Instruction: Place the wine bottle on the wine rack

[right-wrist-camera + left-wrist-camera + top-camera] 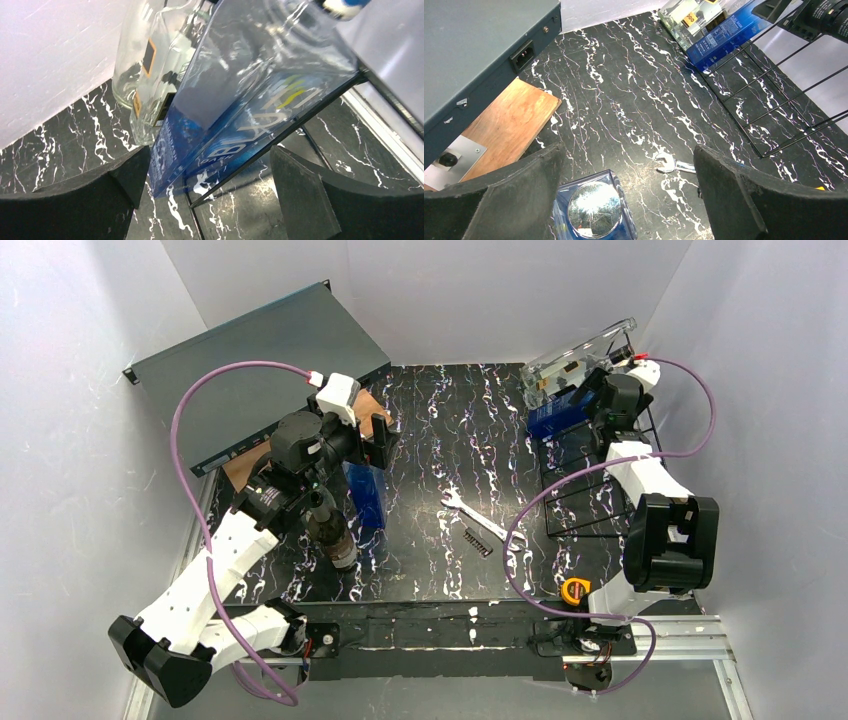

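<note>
**Tip risk at the pickup, crowded rack**

The upright blue bottle (594,212) stands on the worktop (440,420), left side, well apart from the wine rack (280,136). The left hand (628,165) hovers over its cap, fingers apart, nothing held. The cap sits off-centre, so closing here could tip the bottle into the dark bottle (335,535) just beside it. The right hand (209,155), fingers apart, straddles the racked blue bottle (240,90). A nudge could slide it or the clear bottle (140,65) off the wires. Its label reads "DASH", with big letters starting "BL". The rest is unreadable.

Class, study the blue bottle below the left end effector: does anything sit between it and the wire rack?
A wrench lies flat between the blue bottle and the rack. It is low, so a lifted bottle would probably clear it.
</note>
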You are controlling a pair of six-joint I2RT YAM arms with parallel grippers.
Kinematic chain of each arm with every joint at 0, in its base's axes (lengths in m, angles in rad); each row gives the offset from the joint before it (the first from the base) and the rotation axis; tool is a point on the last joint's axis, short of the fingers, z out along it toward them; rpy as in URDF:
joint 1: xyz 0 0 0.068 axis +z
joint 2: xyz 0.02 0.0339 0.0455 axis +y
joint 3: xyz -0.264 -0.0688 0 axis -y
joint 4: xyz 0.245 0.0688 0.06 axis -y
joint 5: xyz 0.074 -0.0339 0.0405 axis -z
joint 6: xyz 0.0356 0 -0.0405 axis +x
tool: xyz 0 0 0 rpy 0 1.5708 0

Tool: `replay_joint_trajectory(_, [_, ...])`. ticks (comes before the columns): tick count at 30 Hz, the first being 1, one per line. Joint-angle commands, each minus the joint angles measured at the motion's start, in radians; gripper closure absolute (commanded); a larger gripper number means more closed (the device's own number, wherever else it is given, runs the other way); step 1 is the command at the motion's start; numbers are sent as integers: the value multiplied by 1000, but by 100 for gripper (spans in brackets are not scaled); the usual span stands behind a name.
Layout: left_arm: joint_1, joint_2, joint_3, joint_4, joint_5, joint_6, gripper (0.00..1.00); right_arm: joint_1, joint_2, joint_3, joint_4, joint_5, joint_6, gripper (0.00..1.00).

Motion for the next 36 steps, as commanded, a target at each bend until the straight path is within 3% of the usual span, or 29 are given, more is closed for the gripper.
replay_joint_trajectory(1, [-4,-28,43,-5,0,5,1,63,-42,48,-35,27,-38,2])
replay_joint_trajectory(12, [-4,-33,85,-48,-20,33,1,106,-105,34,-128,54,-4,2])
replay_joint_trajectory(22, [-17,23,278,-403,-170,-109,1,166,-175,48,-258,32,23,2])
replay_joint_trajectory(32, [-19,74,307,-605,-145,-237,1,234,-215,66,-298,-57,47,1])
replay_joint_trajectory(36, [-28,85,294,-639,-200,-261,1,247,-245,54,-304,-87,47,2])
